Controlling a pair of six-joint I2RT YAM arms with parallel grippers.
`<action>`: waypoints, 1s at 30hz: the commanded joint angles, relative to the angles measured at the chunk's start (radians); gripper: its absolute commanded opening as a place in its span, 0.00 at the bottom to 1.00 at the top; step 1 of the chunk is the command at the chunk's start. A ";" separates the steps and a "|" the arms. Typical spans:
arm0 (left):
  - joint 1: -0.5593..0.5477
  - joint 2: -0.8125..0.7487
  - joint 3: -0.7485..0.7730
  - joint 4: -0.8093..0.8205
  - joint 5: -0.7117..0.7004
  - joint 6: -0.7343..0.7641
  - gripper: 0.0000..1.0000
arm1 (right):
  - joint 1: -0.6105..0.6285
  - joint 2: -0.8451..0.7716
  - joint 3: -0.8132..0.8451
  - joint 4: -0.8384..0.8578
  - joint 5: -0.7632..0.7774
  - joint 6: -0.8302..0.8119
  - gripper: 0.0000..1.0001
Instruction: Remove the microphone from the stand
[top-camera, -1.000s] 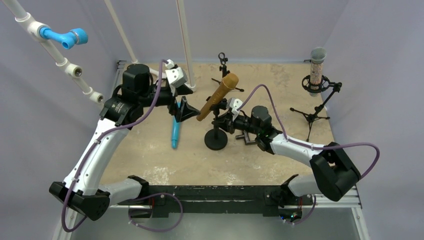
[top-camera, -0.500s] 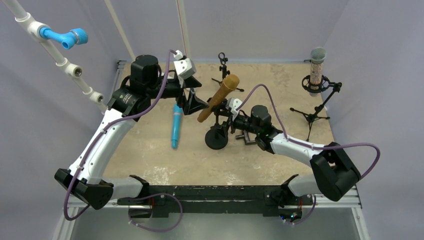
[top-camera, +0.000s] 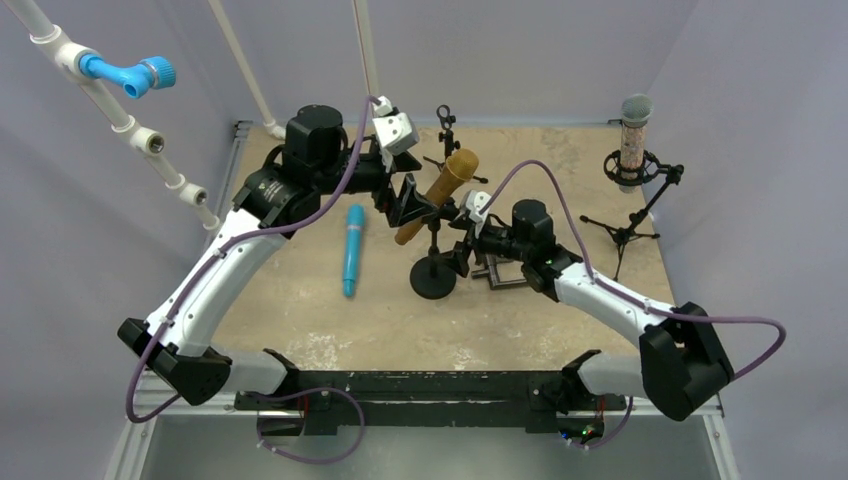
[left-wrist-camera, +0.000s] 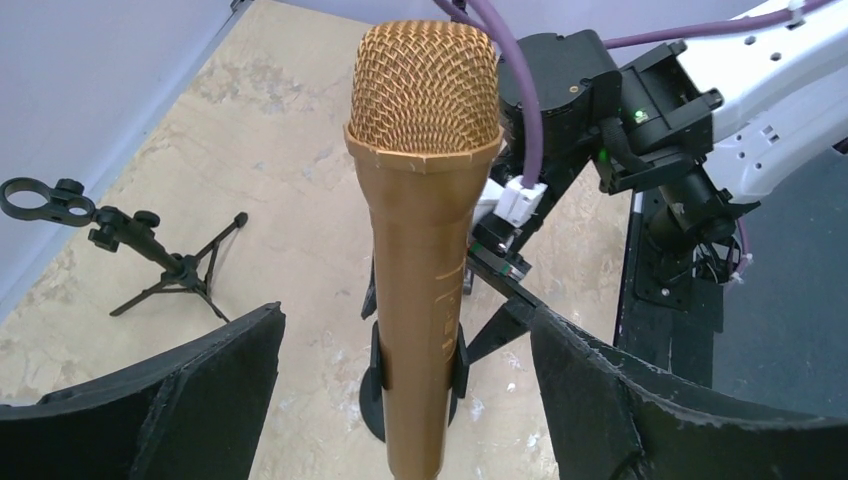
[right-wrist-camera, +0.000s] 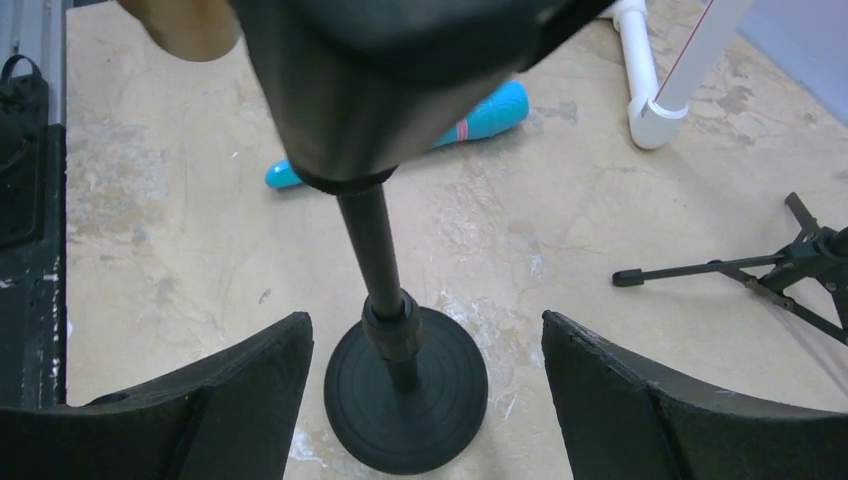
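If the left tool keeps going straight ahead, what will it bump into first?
Probably the gold microphone, sitting dead ahead inside the open left tool, though depth is hard to judge.

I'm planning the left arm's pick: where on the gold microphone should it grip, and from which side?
Likely the bare barrel of the gold microphone, between mesh head and the stand's clip, approached from the left, straddling it: the barrel is slim and round, and the clip occupies its lower part.

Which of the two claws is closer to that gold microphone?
Left. The left gripper is open with the gold microphone between its fingers; the right gripper is open lower down, astride the black stand pole.
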 joint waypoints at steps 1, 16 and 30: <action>-0.037 0.034 0.065 0.017 -0.090 -0.032 0.89 | -0.031 -0.071 0.058 -0.159 -0.059 -0.093 0.83; -0.079 0.082 0.093 0.013 -0.131 -0.023 0.80 | -0.135 -0.136 0.197 -0.407 -0.243 -0.072 0.84; -0.107 0.092 0.085 0.001 -0.077 -0.012 0.75 | -0.189 -0.108 0.338 -0.465 -0.379 -0.053 0.83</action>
